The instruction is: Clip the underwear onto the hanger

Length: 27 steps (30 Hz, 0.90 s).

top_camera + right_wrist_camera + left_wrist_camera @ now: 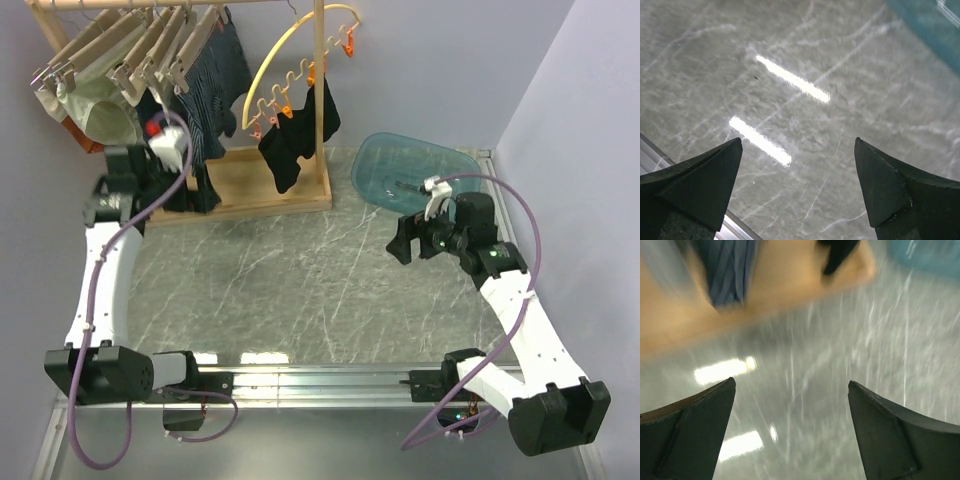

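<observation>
The underwear [218,85] was found hanging at the back left of the table [300,290], suspended below the hanger [197,38], the rightmost of a row of pale wooden hangers on the rail of a wooden rack [265,180]. Whether both clips were closed on the waistband could not be told. The lower hem was reached down toward the rack's base board.

The left gripper [790,385] was held just in front of that base, raised beside the striped fabric. Its fingers were spread wide and nothing was grasped between them; only blurred marble was seen in the gap.

The right gripper [797,142] was held over the right part of the table, near a blue basin [410,165], well apart from the underwear. It too was released, with bare tabletop between its fingers.

A black garment [300,135] was hung from a yellow arc [300,40] to the right of the underwear.
</observation>
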Each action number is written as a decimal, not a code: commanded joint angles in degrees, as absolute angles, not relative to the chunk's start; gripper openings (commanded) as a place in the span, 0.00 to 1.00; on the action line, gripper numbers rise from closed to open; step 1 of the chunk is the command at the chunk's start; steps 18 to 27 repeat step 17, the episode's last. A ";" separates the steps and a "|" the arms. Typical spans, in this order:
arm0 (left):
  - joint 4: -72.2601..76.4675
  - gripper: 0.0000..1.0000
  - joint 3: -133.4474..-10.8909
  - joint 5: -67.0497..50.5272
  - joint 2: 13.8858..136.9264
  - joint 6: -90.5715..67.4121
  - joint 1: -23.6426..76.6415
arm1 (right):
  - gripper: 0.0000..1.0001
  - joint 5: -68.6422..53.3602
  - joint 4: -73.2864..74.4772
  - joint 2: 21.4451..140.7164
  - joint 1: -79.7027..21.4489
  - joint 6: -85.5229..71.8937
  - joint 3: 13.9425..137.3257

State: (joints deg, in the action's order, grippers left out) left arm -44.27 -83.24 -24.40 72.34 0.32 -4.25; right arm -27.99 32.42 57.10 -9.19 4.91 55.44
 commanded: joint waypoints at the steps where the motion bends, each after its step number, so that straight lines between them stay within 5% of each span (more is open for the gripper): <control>1: -43.16 0.99 -74.21 -24.00 64.70 2.10 -4.39 | 1.00 -24.96 27.97 54.85 -8.79 2.20 50.55; 9: -37.27 0.99 -54.41 -20.04 59.33 3.16 -4.39 | 1.00 -24.70 25.14 49.49 -8.17 2.11 42.45; 27: -35.42 1.00 -52.91 -21.00 59.15 2.90 -4.31 | 1.00 -24.87 25.31 47.55 -8.00 1.93 41.93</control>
